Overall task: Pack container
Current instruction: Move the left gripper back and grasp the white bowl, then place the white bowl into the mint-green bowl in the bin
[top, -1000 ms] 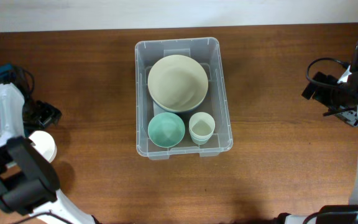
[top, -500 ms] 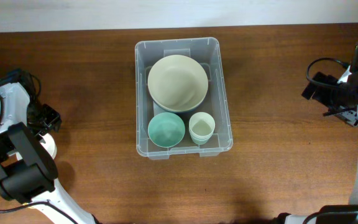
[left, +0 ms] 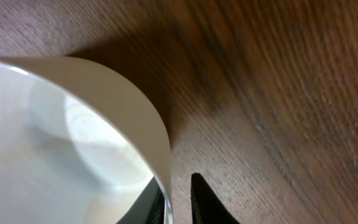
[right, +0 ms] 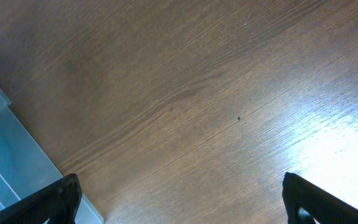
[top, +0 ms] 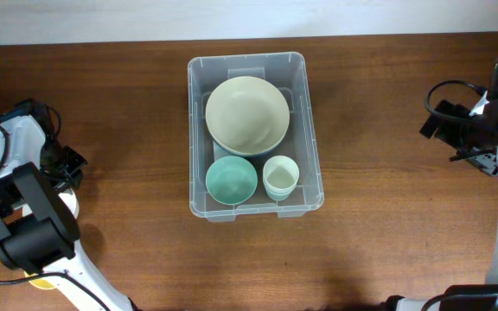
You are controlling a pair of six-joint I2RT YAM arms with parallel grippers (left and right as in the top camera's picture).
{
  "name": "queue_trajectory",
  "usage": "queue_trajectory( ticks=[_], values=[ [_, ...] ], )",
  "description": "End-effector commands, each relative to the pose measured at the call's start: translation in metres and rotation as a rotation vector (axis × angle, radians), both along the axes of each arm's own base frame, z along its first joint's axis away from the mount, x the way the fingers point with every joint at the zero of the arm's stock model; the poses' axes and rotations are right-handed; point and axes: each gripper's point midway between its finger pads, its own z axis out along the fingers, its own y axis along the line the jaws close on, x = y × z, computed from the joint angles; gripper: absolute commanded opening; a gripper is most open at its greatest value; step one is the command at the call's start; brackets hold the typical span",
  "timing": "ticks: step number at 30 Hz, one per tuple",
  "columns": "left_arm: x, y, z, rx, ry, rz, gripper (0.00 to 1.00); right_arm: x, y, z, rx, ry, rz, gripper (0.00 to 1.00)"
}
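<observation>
Overhead and wrist views of a wooden table [top: 128, 86] with two arms. The container [top: 311, 164] is placed at the middle of the table, between the arms and well apart from both grippers, with its long axis running from the near edge towards the far edge. Three vessels are seen inside it: a cream bowl [top: 247, 115] fills the far part, while a teal bowl [top: 232, 180] and a pale cup [top: 281, 177] are set side by side in the near part, the teal bowl on the left. All three stand upright, mouths up.

The left gripper [left: 178, 200] is shown at the left edge of the table, over a white cup [left: 73, 124] that stands upright on the wood. In the left wrist view its fingers are seen astride the cup's wall, one inside the rim and one outside. The jaws are only slightly parted, and a thin strip of wood is visible between the outer finger and the wall, so the cup is not clamped.

The right gripper [right: 179, 202] is held above bare wood at the right side of the table. Its jaws are spread wide and nothing is held. A corner of the container is seen at the left edge of the right wrist view.
</observation>
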Motion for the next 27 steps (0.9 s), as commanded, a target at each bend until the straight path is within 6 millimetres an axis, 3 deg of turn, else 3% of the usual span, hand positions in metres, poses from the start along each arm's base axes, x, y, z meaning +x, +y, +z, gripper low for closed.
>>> queue_trajectory(
  ticks=[1,6,8,12,14,16,17,18,21,24,27],
  values=[
    [0.001,0.000,-0.003,-0.006,-0.003,0.002,0.11,0.000,0.000,-0.003,0.001,0.006,0.005,0.99],
    [0.005,0.001,0.000,-0.002,-0.019,-0.020,0.00,0.000,0.000,-0.003,0.001,0.006,0.005,0.99],
    [0.009,-0.003,0.004,-0.015,-0.040,-0.036,0.01,0.000,0.000,-0.003,0.001,0.006,0.005,0.99],
    [0.026,-0.016,0.035,-0.011,-0.138,-0.071,0.00,0.000,0.000,-0.003,0.001,0.006,0.005,0.99],
    [0.036,-0.029,0.068,0.015,-0.211,-0.113,0.01,0.000,0.000,-0.003,0.001,0.006,0.005,0.99],
    [0.045,-0.056,0.115,0.035,-0.304,-0.182,0.00,0.000,0.000,-0.003,0.001,0.006,0.005,0.99],
    [0.049,-0.078,0.145,0.040,-0.367,-0.237,0.00,0.000,0.000,-0.003,0.001,0.005,0.005,0.99],
    [0.050,-0.090,0.159,0.045,-0.397,-0.266,0.01,0.000,0.000,-0.003,0.001,0.004,0.005,0.99],
    [0.053,-0.152,0.218,0.052,-0.548,-0.428,0.00,0.001,-0.001,-0.002,0.000,0.002,0.005,0.99],
    [0.049,-0.210,0.246,0.021,-0.635,-0.552,0.00,0.001,-0.001,-0.002,0.000,0.002,0.005,0.99],
    [0.041,-0.276,0.246,-0.040,-0.651,-0.688,0.00,0.001,-0.001,-0.002,0.001,0.002,0.005,0.99]
  ],
)
